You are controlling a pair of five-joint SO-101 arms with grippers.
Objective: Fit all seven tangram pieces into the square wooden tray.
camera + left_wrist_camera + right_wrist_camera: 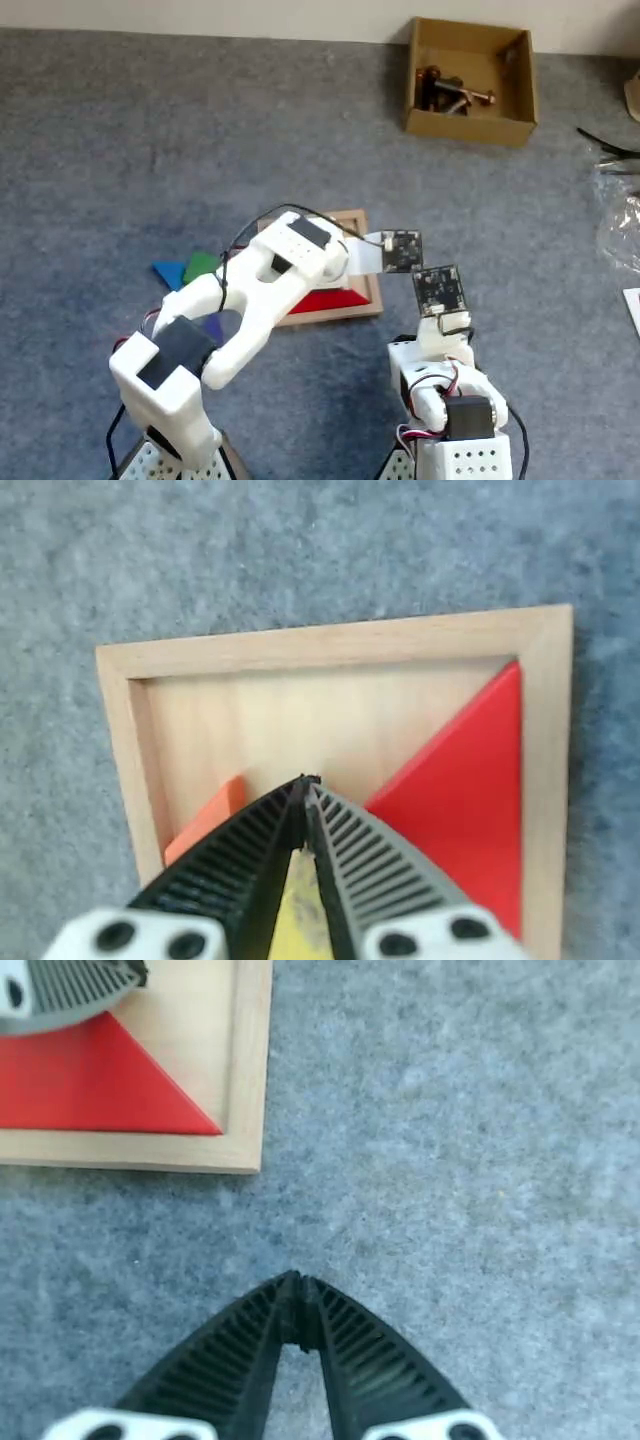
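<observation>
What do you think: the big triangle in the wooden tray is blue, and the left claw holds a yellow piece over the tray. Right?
Not quite. The big triangle in the wooden tray is red, not blue; the left wrist view shows it. The left gripper does not hold a yellow piece; the yellow piece lies beneath it in the tray.

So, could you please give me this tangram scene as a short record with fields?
Tray: square wooden tray on grey carpet
In tray: red triangle along one wall; orange piece against the opposite wall
Yellow piece: seen in the gap behind the left pincer's tips; lying beneath, not held
Left pincer: shut, over the tray
Right pincer: shut, over carpet beside a tray corner
Outside tray: blue piece and green piece on the carpet
Background: cardboard box
</observation>
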